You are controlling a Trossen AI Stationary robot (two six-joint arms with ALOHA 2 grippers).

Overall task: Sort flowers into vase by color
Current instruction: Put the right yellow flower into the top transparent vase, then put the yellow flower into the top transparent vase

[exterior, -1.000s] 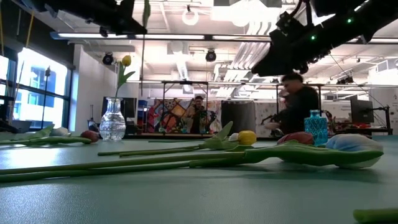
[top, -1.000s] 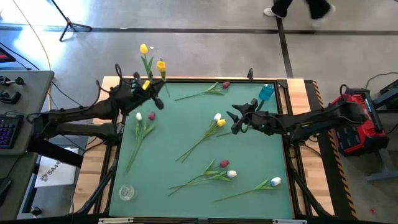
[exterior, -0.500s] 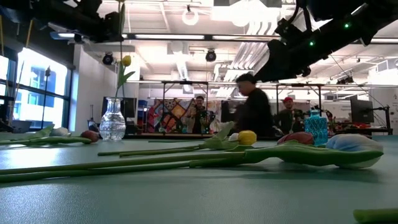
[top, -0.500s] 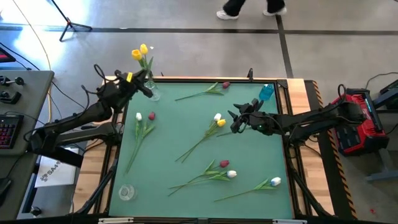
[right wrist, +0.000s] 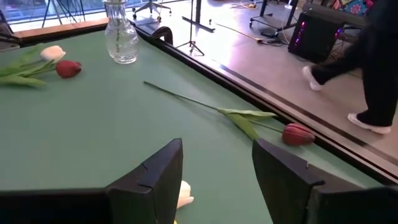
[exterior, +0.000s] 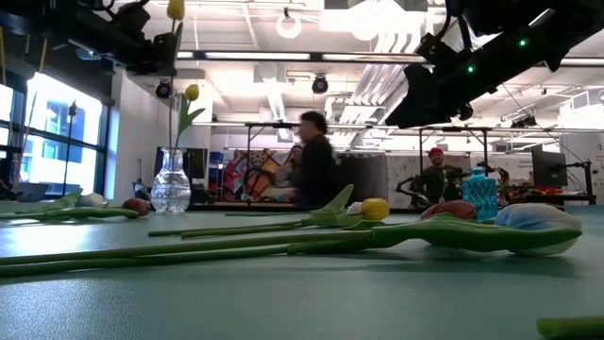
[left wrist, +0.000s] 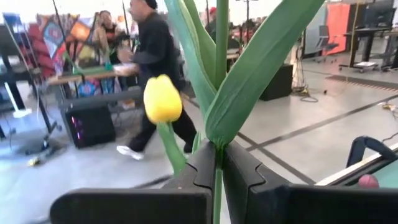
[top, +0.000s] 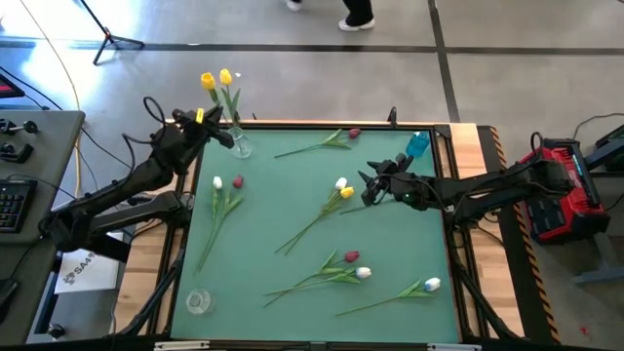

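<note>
My left gripper is at the table's far-left corner, beside the clear vase, shut on a yellow tulip. That tulip's head stands above the vase. A second yellow tulip stands with its stem in the vase. My right gripper hovers open at the table's right middle, over a yellow and white tulip pair; the white head shows between its fingers. Other tulips lie flat on the mat: dark red, white and red, and more near the front. My left gripper pinches the yellow tulip's green stem between its two fingers, just under where the leaves branch off. The fingers lie across the stem. The tulip stands upright and lifted clear of the table, leaves and head above the fingers; its lower end is hidden.
A blue vase stands at the far-right of the mat. A small clear glass sits near the left front corner. The mat's middle has bare room between stems. People move in the room beyond the table's far edge.
My left gripper has carried the yellow tulip toward the table's far-left corner, from over the mat's far edge to right beside the clear vase. The tulip's head now stands next to the vase's own yellow tulip. My right arm has barely moved.
</note>
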